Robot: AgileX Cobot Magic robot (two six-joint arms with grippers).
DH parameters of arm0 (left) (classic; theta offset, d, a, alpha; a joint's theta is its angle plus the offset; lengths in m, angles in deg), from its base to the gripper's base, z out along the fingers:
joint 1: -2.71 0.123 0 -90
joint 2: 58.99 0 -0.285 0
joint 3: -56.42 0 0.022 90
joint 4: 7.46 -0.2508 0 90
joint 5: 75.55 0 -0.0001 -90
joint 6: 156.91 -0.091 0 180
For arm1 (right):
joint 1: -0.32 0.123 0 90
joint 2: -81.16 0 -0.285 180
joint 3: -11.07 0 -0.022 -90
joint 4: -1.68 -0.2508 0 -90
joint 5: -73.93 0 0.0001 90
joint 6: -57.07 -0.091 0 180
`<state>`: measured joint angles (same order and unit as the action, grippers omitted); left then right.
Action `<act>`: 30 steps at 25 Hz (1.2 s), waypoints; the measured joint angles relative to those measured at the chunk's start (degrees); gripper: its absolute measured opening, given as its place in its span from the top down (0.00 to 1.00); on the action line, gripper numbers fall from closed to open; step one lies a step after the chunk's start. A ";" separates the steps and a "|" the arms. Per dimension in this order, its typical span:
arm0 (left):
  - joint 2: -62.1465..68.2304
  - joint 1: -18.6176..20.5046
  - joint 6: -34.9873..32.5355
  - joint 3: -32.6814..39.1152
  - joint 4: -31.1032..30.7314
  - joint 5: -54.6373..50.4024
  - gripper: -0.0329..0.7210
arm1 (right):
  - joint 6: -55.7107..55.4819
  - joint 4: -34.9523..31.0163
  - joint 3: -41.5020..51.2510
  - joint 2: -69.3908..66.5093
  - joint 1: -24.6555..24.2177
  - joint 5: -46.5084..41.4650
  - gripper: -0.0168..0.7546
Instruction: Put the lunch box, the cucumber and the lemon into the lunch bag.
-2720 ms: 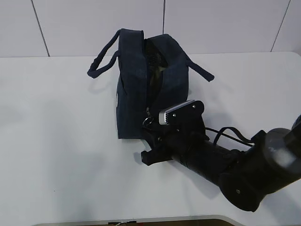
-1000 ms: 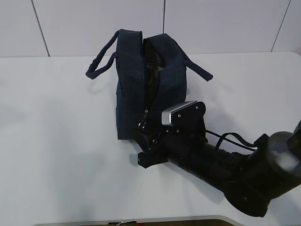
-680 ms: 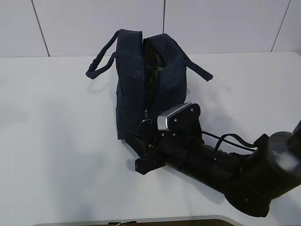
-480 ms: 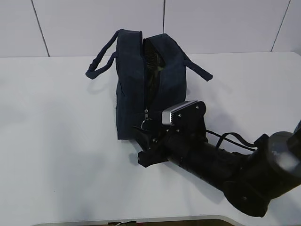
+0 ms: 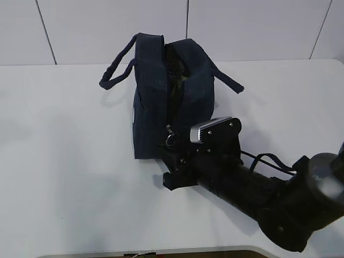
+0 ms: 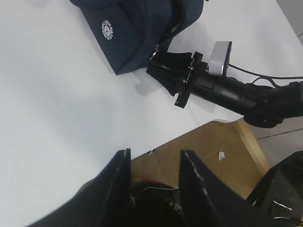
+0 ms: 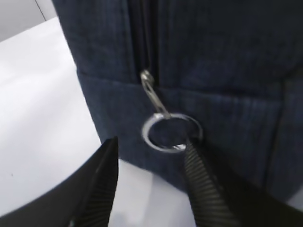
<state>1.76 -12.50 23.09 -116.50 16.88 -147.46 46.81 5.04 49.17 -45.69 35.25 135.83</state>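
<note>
**Right gripper at the zipper ring, left arm parked off the desk**

While I watched the feeds, the lunch bag (image 5: 171,97) stood on the white desk (image 5: 64,177), nearer its far edge, about midway between the left and right edges. Its top gaped along the zipper line, handles (image 5: 115,72) flopped out to either side. A round white logo (image 6: 107,29) showed on one side panel in the left wrist view.

My right gripper (image 7: 151,156) sat at the near end of the bag, down by the desk surface. Its fingers (image 7: 201,175) stood partly apart, with the metal ring pull (image 7: 171,131) between them. One finger looked to be touching the ring's edge; I could not tell if it was actually pinched. The ring hung from the slider (image 7: 152,94) at the bottom of the zipper.

My left gripper (image 6: 154,175) hung well back past the desk's near edge, fingers partly open, nothing held.

Lunch box, cucumber and lemon were not visible to me in any view.
</note>
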 joint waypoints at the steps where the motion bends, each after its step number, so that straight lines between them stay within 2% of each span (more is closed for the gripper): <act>1: 0.00 0.00 0.00 0.00 -0.03 0.00 0.63 | 0.00 -0.27 0.51 0.00 0.00 0.00 0.49; 7: 0.00 0.00 0.00 0.00 -0.03 0.00 0.63 | 0.21 -0.39 5.43 0.00 0.00 2.76 0.49; 13: 0.00 0.00 0.00 0.00 -0.03 0.00 0.63 | 0.30 0.04 6.06 0.00 0.00 3.24 0.49; 30: 0.00 0.00 0.00 0.00 0.11 0.00 0.63 | 1.19 0.15 0.32 0.00 0.00 2.91 0.49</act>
<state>1.76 -12.50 23.09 -116.50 16.99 -147.46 48.00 5.19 49.49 -45.69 35.25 138.74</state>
